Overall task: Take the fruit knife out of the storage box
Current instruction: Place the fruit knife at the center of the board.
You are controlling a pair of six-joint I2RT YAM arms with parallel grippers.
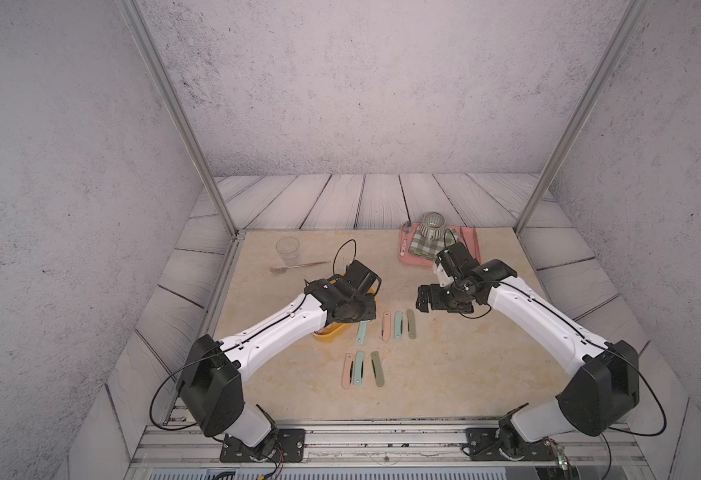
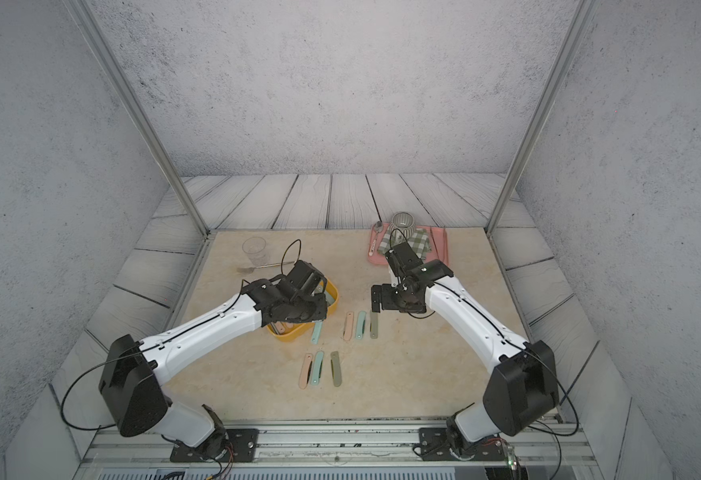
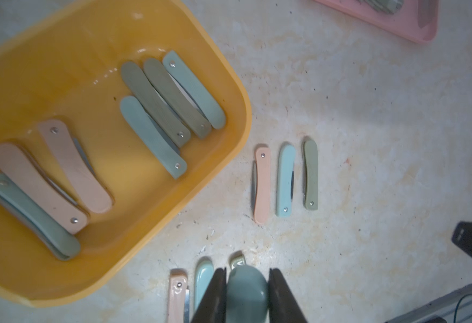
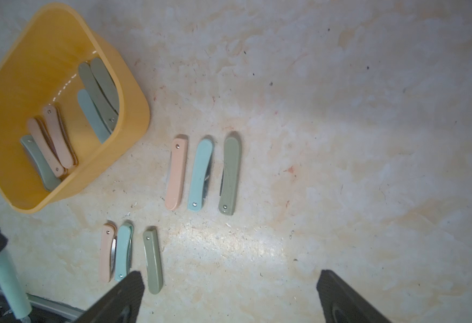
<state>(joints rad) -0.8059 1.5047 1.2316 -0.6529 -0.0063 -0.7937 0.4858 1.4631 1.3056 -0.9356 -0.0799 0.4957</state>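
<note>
Table (image 1: 465, 365): six folded knives lie in two rows. Storage box (image 3: 61, 70): several more inside. Right gripper (image 4: 230, 275) gapes wide, idle. Left gripper (image 3: 247, 272) pinches a teal fruit knife (image 3: 246, 296) outside the box, above the near row (image 3: 178, 290). Risk: the grip, seemingly near one end, slips; lowering knocks that row askew.

Clear plastic tumbler (image 1: 287, 248), upright on beige marbled counter (image 1: 465, 365); metal fork (image 1: 298, 266) just beside. Flat pink tray (image 1: 411, 259) carrying grey ribbed mug (image 1: 432, 224), green checked cloth (image 1: 421, 246), spoon (image 1: 406, 233).
</note>
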